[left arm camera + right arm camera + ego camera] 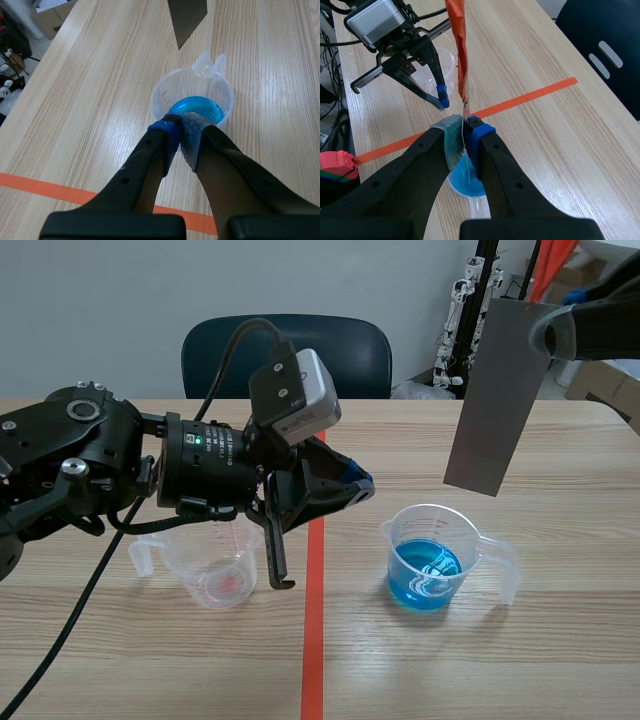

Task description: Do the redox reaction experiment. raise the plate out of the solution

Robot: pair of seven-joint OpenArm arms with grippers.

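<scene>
You had right fingers (476, 134) gripping the plate (495, 400) by its top, hanging it clear of the beaker (430, 560) under them, likely for drip-off; left fingers (167, 134) closed, empty.

Open gap between plate (498, 400) and beaker (398, 540)

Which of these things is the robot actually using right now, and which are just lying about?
In use:
metal plate, gripped by the right end effector
cup of blue solution

Lying about:
empty cup
chair
left end effector, shut on nothing
</scene>
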